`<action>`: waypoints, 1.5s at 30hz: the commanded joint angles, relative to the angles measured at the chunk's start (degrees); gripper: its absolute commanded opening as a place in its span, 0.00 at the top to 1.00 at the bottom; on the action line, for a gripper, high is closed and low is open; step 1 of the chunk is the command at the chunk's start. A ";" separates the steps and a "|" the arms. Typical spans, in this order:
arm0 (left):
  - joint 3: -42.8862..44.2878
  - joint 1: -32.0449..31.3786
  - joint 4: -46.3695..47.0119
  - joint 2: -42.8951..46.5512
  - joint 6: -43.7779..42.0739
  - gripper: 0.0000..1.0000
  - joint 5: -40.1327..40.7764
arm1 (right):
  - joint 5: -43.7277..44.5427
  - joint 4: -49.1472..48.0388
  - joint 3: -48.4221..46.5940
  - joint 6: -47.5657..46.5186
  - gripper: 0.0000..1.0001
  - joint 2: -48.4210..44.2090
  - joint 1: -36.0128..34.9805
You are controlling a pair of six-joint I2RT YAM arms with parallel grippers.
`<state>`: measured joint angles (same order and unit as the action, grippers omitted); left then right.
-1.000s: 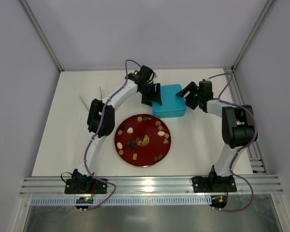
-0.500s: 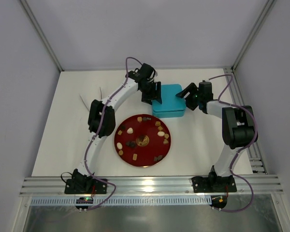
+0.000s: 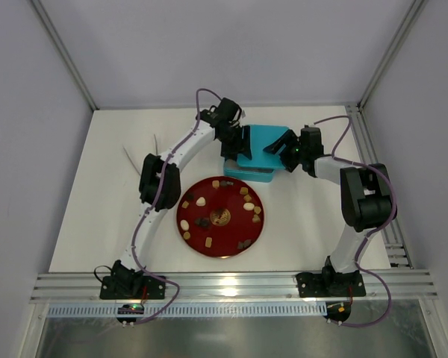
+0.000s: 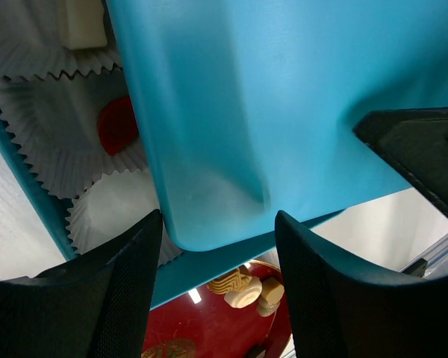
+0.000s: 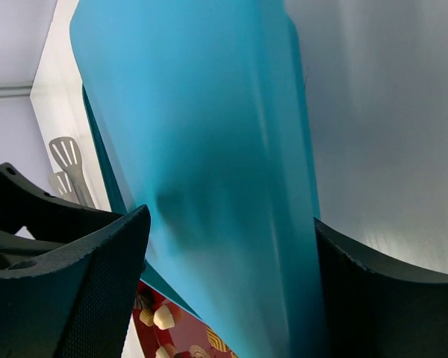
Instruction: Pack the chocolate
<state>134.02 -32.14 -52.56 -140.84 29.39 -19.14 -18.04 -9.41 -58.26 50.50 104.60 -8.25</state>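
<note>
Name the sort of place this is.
Probably a lab robot cell: white walls in aluminium posts, a white table, left arm and right arm bolted to a metal rail.

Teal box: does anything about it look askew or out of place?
Yes. Its lid sits tilted and shifted off the base, between the left gripper and right gripper, baring paper cups with a red piece inside.
</note>
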 commanded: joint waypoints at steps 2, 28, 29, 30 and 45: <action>-2.09 -0.47 2.28 3.98 -0.82 0.39 -0.73 | -0.24 0.17 -1.59 -1.28 0.23 -2.91 -0.71; -1.56 2.17 1.93 7.94 -1.70 0.39 -0.82 | 1.17 4.66 -3.53 -4.62 0.26 -2.56 -0.01; -1.56 2.26 1.93 7.94 -1.79 0.39 -0.82 | 1.34 4.75 -3.61 -4.80 0.26 -2.64 -0.10; -1.65 2.26 1.84 7.94 -1.79 0.39 -0.73 | 1.52 5.19 -3.70 -5.32 0.27 -2.64 -0.10; -3.49 4.01 1.84 9.52 -2.32 0.39 0.50 | 1.61 8.53 -5.90 -8.75 0.39 -1.77 -0.01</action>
<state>131.15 -29.50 -51.31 -136.11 28.01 -19.03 -16.69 -1.08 -62.19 43.35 104.55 -8.40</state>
